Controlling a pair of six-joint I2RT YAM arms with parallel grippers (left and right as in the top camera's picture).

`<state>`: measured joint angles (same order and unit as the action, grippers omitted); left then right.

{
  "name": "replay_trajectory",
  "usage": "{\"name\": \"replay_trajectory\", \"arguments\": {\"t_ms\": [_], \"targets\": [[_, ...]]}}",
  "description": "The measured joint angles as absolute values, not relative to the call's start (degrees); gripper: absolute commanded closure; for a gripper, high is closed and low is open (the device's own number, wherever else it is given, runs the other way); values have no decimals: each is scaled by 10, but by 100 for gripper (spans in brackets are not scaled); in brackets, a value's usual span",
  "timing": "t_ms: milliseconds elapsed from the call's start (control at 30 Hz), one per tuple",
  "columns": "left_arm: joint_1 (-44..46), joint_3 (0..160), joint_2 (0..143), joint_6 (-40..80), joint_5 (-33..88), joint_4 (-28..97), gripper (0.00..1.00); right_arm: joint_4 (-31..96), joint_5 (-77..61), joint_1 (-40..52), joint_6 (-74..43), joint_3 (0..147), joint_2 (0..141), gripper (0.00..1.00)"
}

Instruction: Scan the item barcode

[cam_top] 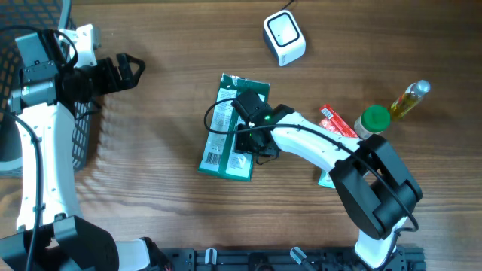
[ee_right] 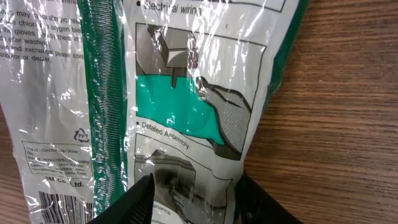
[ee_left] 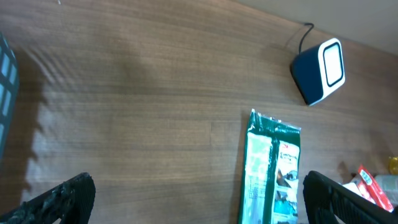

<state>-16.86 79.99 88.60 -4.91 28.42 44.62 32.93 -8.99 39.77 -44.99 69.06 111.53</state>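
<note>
The right gripper [ee_right: 196,202] is down on the green packet [ee_right: 186,93], its fingertips [ee_right: 144,198] set either side of a strip of wrapper by the packet's right edge. Whether they truly pinch it I cannot tell. The packet lies flat on the wooden table [cam_top: 151,150], print upward, with a barcode [ee_right: 59,208] near one corner. The white scanner [cam_top: 284,38] stands beyond the packet's top end. The left gripper [cam_top: 134,70] hangs well left of the packet, jaws spread wide, holding nothing.
</note>
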Motion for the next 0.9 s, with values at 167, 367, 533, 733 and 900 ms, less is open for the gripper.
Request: {"name": "replay_trajectory", "arguments": {"t_ms": [167,367,533,733,900], "targets": [[-166,800,886,1,337,469,0,325,-90,398,-450,690,1115,56],[-58,754,890,27,332,455,0,321,-90,398,-450,689,1115,56],[17,734,910,30,298,429,27,321,-90,398,-447,689,1115,56],[31,734,916,72,252,408,90,319,-93,398,-441,689,1115,52],[32,734,963,96,214,400,92,319,-96,398,-439,689,1115,52]]}}
